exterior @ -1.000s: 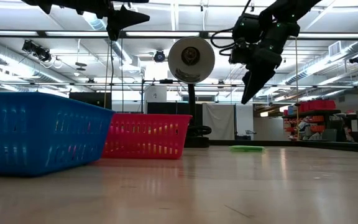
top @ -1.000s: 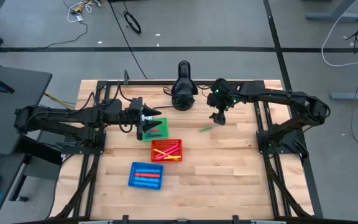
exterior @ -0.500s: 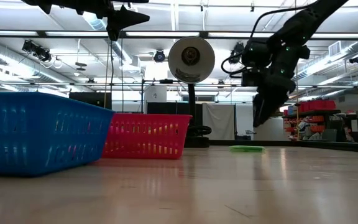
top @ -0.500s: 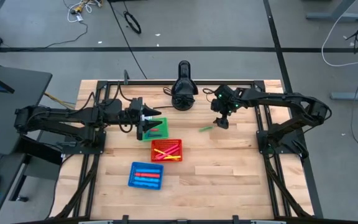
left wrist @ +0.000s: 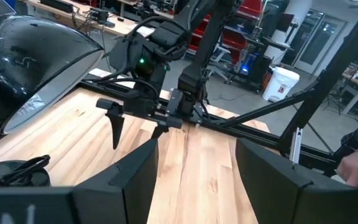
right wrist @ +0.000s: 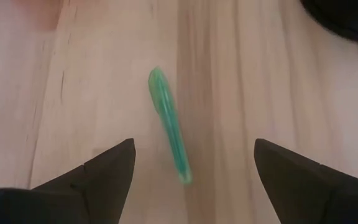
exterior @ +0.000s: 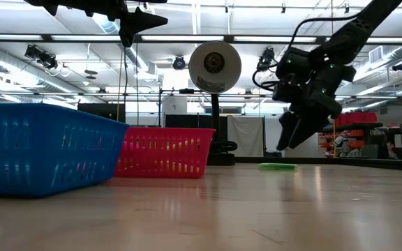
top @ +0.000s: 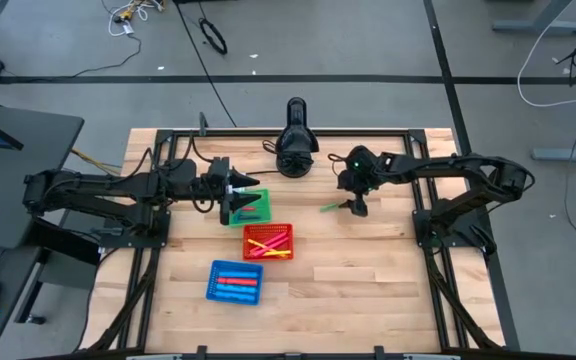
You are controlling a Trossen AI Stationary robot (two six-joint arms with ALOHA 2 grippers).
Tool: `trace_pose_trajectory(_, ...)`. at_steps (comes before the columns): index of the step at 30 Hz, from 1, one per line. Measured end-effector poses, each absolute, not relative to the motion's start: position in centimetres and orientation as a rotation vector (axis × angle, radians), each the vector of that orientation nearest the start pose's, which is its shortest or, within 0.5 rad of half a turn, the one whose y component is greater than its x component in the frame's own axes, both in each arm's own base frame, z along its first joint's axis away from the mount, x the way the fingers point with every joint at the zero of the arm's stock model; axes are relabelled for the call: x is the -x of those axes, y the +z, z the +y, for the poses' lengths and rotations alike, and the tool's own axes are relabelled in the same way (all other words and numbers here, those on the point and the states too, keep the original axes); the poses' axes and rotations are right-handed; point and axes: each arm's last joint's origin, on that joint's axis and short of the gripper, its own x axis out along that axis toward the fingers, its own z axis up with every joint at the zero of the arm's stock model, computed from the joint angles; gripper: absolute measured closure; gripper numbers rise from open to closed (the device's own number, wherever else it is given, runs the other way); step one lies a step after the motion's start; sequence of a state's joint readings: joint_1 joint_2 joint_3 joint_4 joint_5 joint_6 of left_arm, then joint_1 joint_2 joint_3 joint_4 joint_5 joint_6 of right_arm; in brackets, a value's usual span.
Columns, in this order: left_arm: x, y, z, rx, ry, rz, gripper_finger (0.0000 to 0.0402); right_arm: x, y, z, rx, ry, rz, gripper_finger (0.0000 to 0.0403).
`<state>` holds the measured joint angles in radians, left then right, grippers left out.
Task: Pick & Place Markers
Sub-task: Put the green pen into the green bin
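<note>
one green marker point(right wrist: 169, 127) is left lying flat on the bare table point(top: 368, 270), apart from the baskets. the right gripper point(top: 356, 207) is held just above it with fingers spread wide, nothing grasped, marker seen between them in the wrist view. the left gripper point(top: 234, 196) is parked over the green basket point(top: 258, 207), fingers parted and empty. more markers are seen in the red basket point(top: 268, 241) and blue basket point(top: 235, 281).

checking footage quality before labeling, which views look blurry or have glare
Right wrist view: the green marker is softly smeared between the open right pincer fingers. Low view: bright ceiling strips backlight the blue basket; the near tabletop is soft. High view: evenly lit, sharp. Left wrist view: mild wide-angle bending.
</note>
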<state>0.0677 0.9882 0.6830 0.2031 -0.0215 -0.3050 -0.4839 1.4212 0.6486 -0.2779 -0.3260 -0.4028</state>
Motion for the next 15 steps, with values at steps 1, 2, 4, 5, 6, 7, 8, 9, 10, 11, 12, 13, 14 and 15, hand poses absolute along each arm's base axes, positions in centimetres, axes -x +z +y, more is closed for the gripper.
trace_pose_trajectory(1,-22.2,29.8,1.6,0.307,0.104,0.088,0.0179,-22.0,15.2,-10.5,-0.048,0.060,0.961,0.0076)
trace_pose_trajectory(2,-22.2,29.8,1.6,0.307,0.104,0.088,0.0179,-22.0,15.0,-10.4,-0.050,0.065,0.955,0.0076)
trace_pose_trajectory(4,-22.2,29.8,1.6,0.307,0.104,0.088,0.0179,-21.9,14.7,-10.4,-0.046,0.067,0.944,0.0076)
trace_pose_trajectory(5,-22.2,29.8,1.6,0.307,0.104,0.088,0.0179,-21.8,14.6,-10.3,-0.045,0.068,0.941,0.0076)
trace_pose_trajectory(6,-22.2,29.8,1.6,0.307,0.104,0.088,0.0179,-21.8,14.5,-10.3,-0.044,0.068,0.939,0.0076)
trace_pose_trajectory(7,-22.2,29.8,1.6,0.307,0.104,0.088,0.0179,-21.7,14.4,-10.3,-0.043,0.068,0.937,0.0076)
trace_pose_trajectory(8,-22.2,29.8,1.6,0.306,0.104,0.088,0.0179,-21.7,14.3,-10.2,-0.041,0.068,0.935,0.0076)
trace_pose_trajectory(9,-22.2,29.8,1.6,0.305,0.104,0.088,0.0179,-21.7,14.1,-10.2,-0.040,0.070,0.935,0.0076)
trace_pose_trajectory(10,-22.2,29.8,1.6,0.306,0.104,0.087,0.0179,-21.7,13.9,-10.2,-0.042,0.070,0.939,0.0076)
trace_pose_trajectory(11,-22.2,29.8,1.6,0.306,0.104,0.087,0.0179,-21.6,13.6,-10.2,-0.050,0.072,0.950,0.0076)
trace_pose_trajectory(12,-22.2,29.8,1.6,0.306,0.104,0.087,0.0179,-21.7,13.2,-10.1,-0.053,0.079,0.960,0.0076)
trace_pose_trajectory(13,-22.2,29.8,1.6,0.306,0.104,0.088,0.0179,-21.8,12.9,-10.0,-0.051,0.085,0.964,0.0076)
trace_pose_trajectory(14,-22.2,29.8,1.6,0.305,0.103,0.089,0.0179,-22.0,12.7,-9.8,-0.048,0.094,0.969,0.0076)
trace_pose_trajectory(15,-22.2,29.8,1.6,0.306,0.104,0.089,0.0179,-22.1,12.5,-9.6,-0.042,0.101,0.969,0.0076)
